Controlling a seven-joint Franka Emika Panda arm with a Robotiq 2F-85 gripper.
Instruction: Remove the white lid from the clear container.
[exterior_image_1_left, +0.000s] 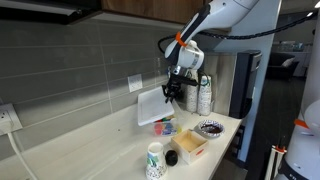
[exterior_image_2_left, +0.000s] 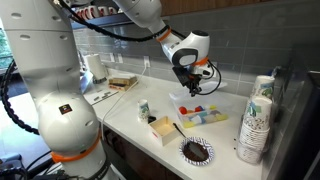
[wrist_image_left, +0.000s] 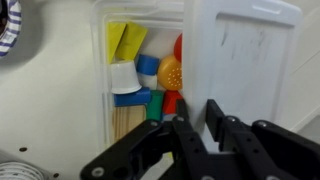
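My gripper (exterior_image_1_left: 172, 93) is shut on one edge of the white lid (exterior_image_1_left: 150, 108) and holds it tilted in the air near the tiled wall. The lid is off the clear container (exterior_image_1_left: 163, 127), which sits open on the counter below, with colourful items showing inside. In the wrist view the lid (wrist_image_left: 240, 55) fills the right side and its edge runs between my fingers (wrist_image_left: 202, 118). The open container (wrist_image_left: 140, 75) lies to its left. In an exterior view my gripper (exterior_image_2_left: 190, 88) hangs just above the container (exterior_image_2_left: 200, 116).
Stacked white paper cups (exterior_image_1_left: 204, 95) (exterior_image_2_left: 258, 115) stand by the counter's end. A small tan open box (exterior_image_1_left: 190, 147) (exterior_image_2_left: 163, 128), a patterned cup (exterior_image_1_left: 154, 160) (exterior_image_2_left: 144, 110) and a dark patterned dish (exterior_image_1_left: 210, 128) (exterior_image_2_left: 196, 150) sit near the front edge. The wall is close behind the lid.
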